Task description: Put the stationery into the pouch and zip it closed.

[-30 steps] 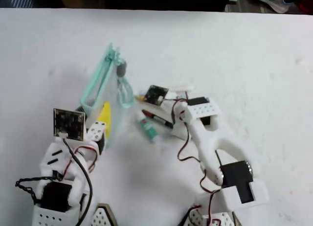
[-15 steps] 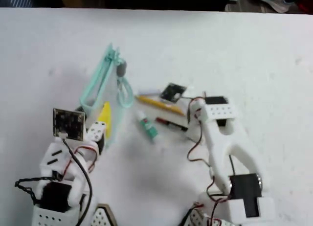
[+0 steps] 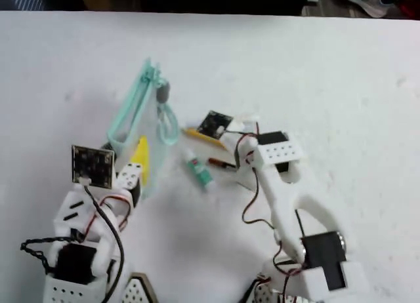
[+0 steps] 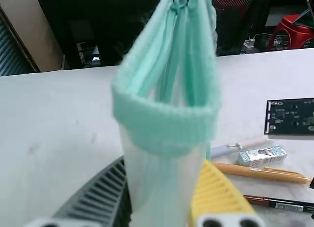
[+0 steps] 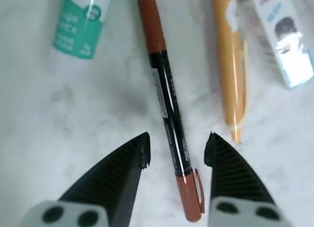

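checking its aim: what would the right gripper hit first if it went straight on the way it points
Likely the black pen with brown ends: the right gripper points down with open jaws either side of its barrel, so it would straddle the pen and land on the table. Height is unclear.

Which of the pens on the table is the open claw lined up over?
The black marker with reddish-brown ends: it lies between the open fingers of the right gripper. The orange pen and the green tube lie off to either side.
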Action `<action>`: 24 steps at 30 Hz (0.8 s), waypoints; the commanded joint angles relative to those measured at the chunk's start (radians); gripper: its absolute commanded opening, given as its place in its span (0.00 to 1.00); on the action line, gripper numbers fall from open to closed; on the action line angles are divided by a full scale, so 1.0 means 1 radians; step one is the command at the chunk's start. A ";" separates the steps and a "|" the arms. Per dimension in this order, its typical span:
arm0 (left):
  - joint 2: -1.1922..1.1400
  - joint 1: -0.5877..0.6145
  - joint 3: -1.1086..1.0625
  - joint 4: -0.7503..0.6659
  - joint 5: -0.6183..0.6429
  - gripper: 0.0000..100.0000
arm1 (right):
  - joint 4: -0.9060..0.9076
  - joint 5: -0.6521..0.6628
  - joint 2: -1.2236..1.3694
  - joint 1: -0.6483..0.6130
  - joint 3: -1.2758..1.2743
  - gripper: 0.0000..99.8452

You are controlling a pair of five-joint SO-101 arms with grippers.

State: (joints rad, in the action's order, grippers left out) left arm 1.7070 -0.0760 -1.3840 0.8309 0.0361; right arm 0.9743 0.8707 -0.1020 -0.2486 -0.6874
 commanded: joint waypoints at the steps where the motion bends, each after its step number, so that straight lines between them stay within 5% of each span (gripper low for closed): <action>1: -0.007 0.001 0.003 -0.025 0.012 0.13 | -0.079 -0.009 0.076 -0.005 0.012 0.17; 8: -0.007 0.001 0.003 -0.025 0.012 0.14 | -0.062 -0.009 0.154 -0.008 0.069 0.01; 24: -0.005 -0.004 0.014 -0.002 0.012 0.14 | -0.010 -0.011 0.116 -0.005 0.089 0.02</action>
State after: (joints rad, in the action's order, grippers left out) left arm 1.7070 -0.0760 -1.3840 0.8309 0.0361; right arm 0.9083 0.8692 0.0499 -0.2409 -0.6260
